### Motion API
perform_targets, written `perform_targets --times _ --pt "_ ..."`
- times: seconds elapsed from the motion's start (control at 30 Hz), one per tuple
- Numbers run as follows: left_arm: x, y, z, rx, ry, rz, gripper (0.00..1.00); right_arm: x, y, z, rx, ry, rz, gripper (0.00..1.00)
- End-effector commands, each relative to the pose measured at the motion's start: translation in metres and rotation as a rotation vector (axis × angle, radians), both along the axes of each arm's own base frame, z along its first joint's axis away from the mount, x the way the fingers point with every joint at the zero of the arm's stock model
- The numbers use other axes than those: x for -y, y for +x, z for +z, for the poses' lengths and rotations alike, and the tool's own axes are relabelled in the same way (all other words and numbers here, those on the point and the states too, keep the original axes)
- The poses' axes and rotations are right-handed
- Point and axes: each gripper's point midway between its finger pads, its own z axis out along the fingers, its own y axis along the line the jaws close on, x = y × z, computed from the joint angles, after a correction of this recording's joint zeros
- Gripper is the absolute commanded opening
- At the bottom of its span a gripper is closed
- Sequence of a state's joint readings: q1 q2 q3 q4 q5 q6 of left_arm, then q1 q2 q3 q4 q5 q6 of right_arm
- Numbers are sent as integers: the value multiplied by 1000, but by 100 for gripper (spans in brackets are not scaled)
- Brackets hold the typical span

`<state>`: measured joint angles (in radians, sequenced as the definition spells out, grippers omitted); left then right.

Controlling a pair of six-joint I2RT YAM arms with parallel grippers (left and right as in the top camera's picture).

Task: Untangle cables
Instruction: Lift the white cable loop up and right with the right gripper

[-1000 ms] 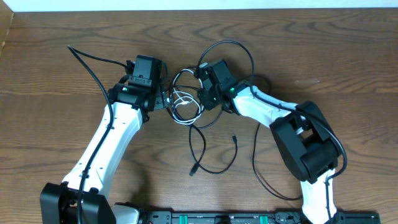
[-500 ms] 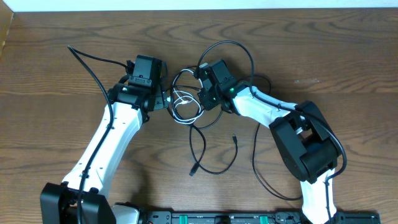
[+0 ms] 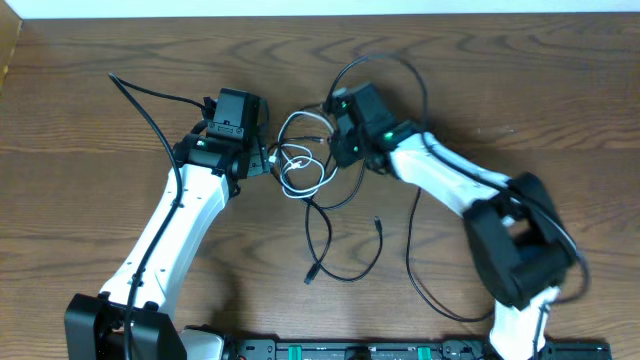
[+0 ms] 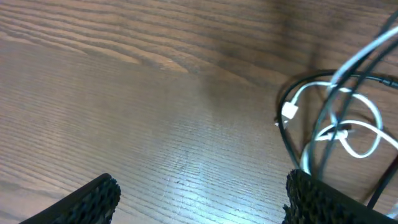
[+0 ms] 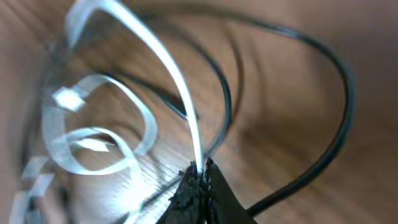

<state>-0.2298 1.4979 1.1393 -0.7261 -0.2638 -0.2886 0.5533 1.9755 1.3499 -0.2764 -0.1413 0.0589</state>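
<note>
Tips of our right gripper point(image 5: 200, 171) are pressed together on the white cable point(image 5: 166, 67), so that hand is closed and gripping it. From the pinch the white strand runs straight ahead of the tips, then arcs off to one side, raised above the wooden table point(image 3: 500, 60). The rest of it curls in small loops farther ahead, so beyond that one raised run it has no single long axis. A thin strand of the black cable point(image 5: 227, 99) comes in to the same pinch point, and we cannot tell whether it is caught as well. A larger black loop point(image 5: 347, 93) swings around the other side of the tips; we cannot tell whether it is the same cable or an arm's wire. Our left gripper point(image 4: 202, 186) stands wide open over bare wood, holding nothing. The white loops and their small white plug point(image 4: 289, 111) lie just ahead of it, off toward one finger point(image 4: 314, 196), with black strands crossing them; one black strand comes down close beside that finger, contact unclear. From overhead, the knot sits between the two hands. From there the black cable trails toward the arms' bases in a long loop, both ends lying free on the table, well apart from either hand.
</note>
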Motion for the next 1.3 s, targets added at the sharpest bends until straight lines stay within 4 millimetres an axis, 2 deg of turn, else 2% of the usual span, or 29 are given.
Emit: perform_targets --times 0.0,0.03,0.17,0.2,0.33,0.57,0.8,1.07,1.27 --pt "-2 -2 -2 -5 -2 10 86 9 5 75 139 55 5 1" --pt "-2 -2 -2 -5 -2 9 86 12 3 94 176 65 12 1" --pt "-2 -2 -2 -5 -2 10 86 21 -2 144 275 92 -2 1" --pt "-2 -2 -2 -5 -2 9 86 25 -5 163 314 104 -13 1" --pt "-2 -2 -2 -5 -2 9 86 36 -15 211 417 137 -29 1" --pt "1 -1 -2 -6 -18 3 86 60 -38 280 581 169 -61 1" --pt "6 0 -3 -1 -46 -9 86 82 -46 311 674 150 -130 1" --pt "6 1 -3 0 -46 -9 86 92 -49 328 749 111 -141 1" --pt "6 0 -3 -1 -46 -9 86 100 -52 349 822 116 -163 1"
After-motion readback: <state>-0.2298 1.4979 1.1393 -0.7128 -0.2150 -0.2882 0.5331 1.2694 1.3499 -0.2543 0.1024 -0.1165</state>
